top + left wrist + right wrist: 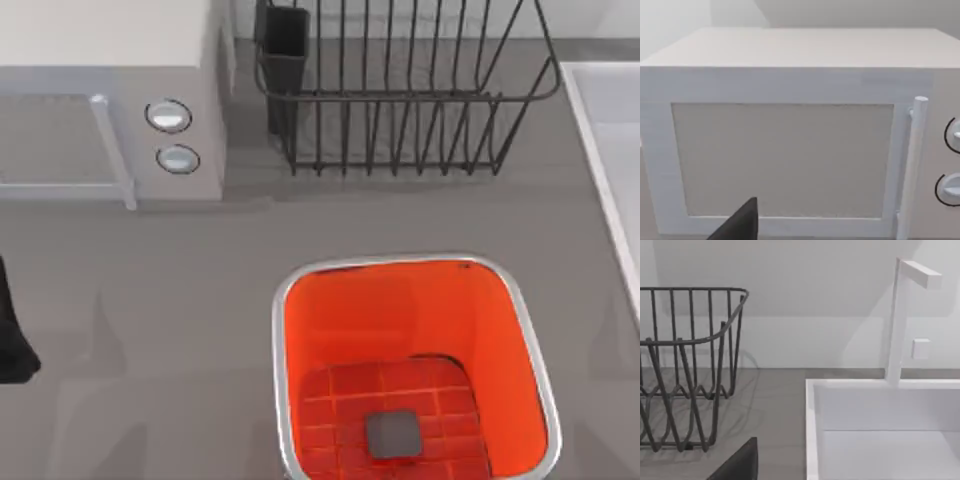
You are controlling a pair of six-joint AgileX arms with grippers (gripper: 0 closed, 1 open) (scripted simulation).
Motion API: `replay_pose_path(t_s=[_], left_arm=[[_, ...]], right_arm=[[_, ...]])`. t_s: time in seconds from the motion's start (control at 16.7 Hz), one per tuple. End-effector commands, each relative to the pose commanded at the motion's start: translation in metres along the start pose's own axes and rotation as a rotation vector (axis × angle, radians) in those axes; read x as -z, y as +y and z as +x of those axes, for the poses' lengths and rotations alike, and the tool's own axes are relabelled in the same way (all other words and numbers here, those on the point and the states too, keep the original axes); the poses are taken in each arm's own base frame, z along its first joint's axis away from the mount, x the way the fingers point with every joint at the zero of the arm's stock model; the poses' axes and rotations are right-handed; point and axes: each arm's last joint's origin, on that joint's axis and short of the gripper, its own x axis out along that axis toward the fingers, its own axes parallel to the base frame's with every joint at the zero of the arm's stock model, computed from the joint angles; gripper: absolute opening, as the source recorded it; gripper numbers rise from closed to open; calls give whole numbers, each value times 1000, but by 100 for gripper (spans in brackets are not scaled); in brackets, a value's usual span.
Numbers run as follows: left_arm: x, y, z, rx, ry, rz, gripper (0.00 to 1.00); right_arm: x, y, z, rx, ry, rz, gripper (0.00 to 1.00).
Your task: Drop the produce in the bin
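The bin (400, 261) stands at the front middle of the table, a deep square tub with a silver rim, an orange-red inside and a small grey square on its gridded floor. Nothing lies in it. The produce is out of view. My left arm (12, 345) shows as a black shape at the table's left edge, well left of the bin. A dark piece of my left gripper (740, 225) faces the microwave door. A dark piece of my right gripper (740, 462) sits low over the table between the dish rack and the sink.
A white microwave (110, 100) with two round knobs stands at the back left, its door (785, 160) closed. A black wire dish rack (400, 100) stands at the back middle. A white sink (610, 150) with a faucet (897, 320) runs along the right side.
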Motion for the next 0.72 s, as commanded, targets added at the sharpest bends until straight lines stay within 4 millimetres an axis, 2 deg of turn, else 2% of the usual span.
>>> replay_pose_path(t_s=[0.18,0.36,0.54,0.72], left_arm=[[-2,0,0,-3,8,10,100],[-18,2,2,-16,82,89,100],[-42,6,11,-16,246,222,100],[-60,13,37,29,510,371,100]], right_arm=[[0,0,0,0,0,0,100],[0,0,0,0,0,0,100],[0,0,0,0,0,0,100],[0,0,0,0,0,0,100]])
